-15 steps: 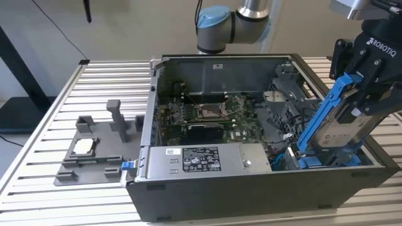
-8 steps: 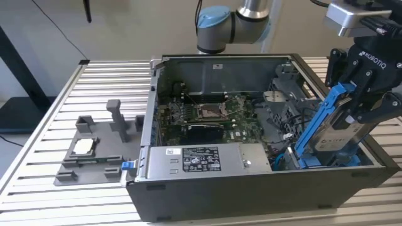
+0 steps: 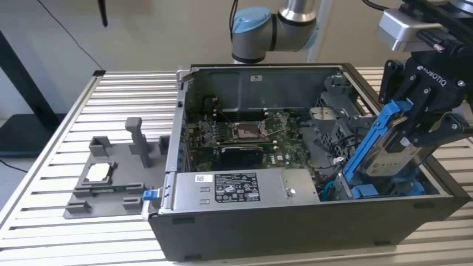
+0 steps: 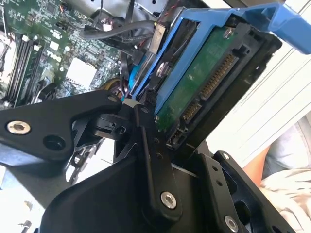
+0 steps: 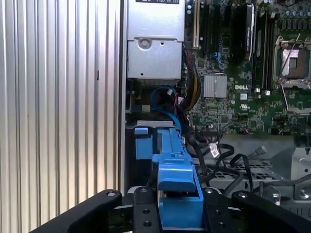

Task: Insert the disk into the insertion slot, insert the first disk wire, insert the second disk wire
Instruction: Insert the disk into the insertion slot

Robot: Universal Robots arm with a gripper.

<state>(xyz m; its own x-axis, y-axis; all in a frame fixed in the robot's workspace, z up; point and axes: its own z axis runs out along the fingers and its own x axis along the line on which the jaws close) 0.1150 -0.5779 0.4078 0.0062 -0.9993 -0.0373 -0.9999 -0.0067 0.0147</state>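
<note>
- Clamping the disk (image 3: 380,160) by its bright blue carrier frame, the gripper (image 3: 415,130) has its black fingers (image 5: 143,206) drawn in against the frame's two sides, with only the frame between them.
- The disk hangs steeply tilted over the corner of the computer case (image 3: 296,233) at the exterior view's right. Its white label faces the camera and its top end stands well above the case rim.
- Its lower end reaches down to the insertion slot (image 3: 369,192), the grey bay with blue trim; whether it touches the bay I cannot tell.
- In the second wrist view the disk's underside shows a green circuit board (image 4: 199,87) with its connector row exposed.
- Black and blue cables (image 5: 214,155) lie loose inside the case, between the bay and the motherboard (image 3: 251,133).
- A silver power-supply box (image 3: 236,191) sits along the case's near wall, to the exterior view's left of the bay.
- The arm's grey-and-blue joint (image 3: 266,27) stands behind the case.
- Outside the case, on the slatted table (image 3: 111,94), a grey fixture (image 3: 77,208) carries a small square silver chip (image 3: 99,173), well apart from the gripper.
</note>
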